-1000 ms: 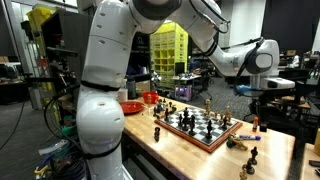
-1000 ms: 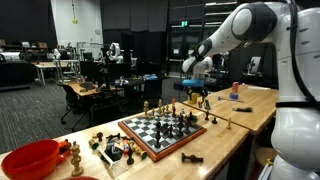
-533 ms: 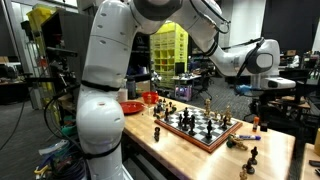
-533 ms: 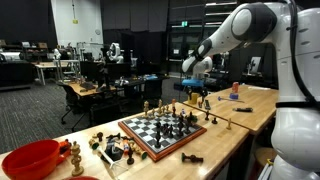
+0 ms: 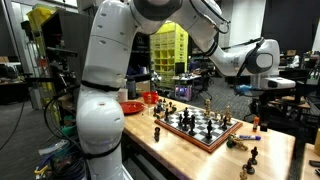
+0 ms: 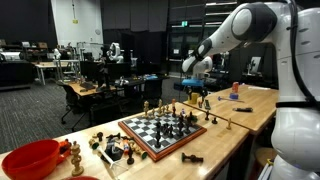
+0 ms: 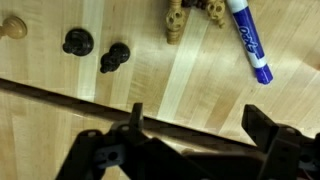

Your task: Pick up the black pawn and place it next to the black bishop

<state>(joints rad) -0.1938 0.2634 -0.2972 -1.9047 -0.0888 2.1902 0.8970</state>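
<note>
Pincer [image 7: 195,128], jaws spread wide, above wooden table [image 7: 150,85] — two black chessmen [image 7: 78,41] nearby

**Robotics laboratory in a large open hall.** A white robot arm [image 5: 100,105] stands at the edge of a pale wooden surface [image 5: 180,150] that carries a chessboard [image 6: 137,132]. In an exterior view, yellow storage racks [image 5: 168,45] and cluttered equipment fill the background. In an exterior view, workbenches [image 6: 85,90] loaded with screens and gear stand on grey carpet [image 6: 30,120]. Above them are a dark ceiling and a green exit sign [image 6: 183,22].
</note>
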